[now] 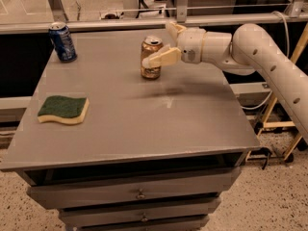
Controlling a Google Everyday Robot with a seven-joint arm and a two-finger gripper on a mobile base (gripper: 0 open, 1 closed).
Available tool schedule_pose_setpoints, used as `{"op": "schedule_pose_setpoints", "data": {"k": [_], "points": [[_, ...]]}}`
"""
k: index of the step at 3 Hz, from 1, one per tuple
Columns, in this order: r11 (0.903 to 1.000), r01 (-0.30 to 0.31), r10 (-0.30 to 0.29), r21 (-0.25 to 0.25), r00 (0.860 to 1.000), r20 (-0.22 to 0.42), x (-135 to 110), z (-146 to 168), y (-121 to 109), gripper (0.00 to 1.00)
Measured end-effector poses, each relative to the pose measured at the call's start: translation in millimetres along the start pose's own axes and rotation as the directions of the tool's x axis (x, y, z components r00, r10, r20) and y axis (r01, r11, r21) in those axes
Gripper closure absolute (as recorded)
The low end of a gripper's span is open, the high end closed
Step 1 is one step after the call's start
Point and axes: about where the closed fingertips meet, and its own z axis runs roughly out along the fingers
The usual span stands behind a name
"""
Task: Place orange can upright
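Note:
The orange can (150, 61) stands upright on the grey table (144, 124), towards the back and right of centre. It is golden-bronze with a silver top rim. My gripper (156, 44) reaches in from the right at can height, with its fingers spread apart. The near finger (162, 57) lies across the front of the can's right side. The far finger (173, 29) sits behind and to the right of the can, apart from it. I cannot tell whether the near finger still touches the can.
A dark blue can (62, 42) stands upright at the back left corner. A green and yellow sponge (63, 109) lies flat at the left. Drawers sit under the table top. A metal rail (144, 22) runs behind the table.

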Motion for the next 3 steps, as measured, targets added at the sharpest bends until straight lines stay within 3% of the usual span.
{"op": "schedule_pose_setpoints", "data": {"k": [1,2,3], "points": [[0.9993,0.022,-0.021,0.029,0.999,-0.047,2,-13,3,0.00],[0.9974,0.042,-0.034,0.058,0.991,-0.129,10,-68,11,0.00],[0.9974,0.042,-0.034,0.058,0.991,-0.129,10,-68,11,0.00]]}}
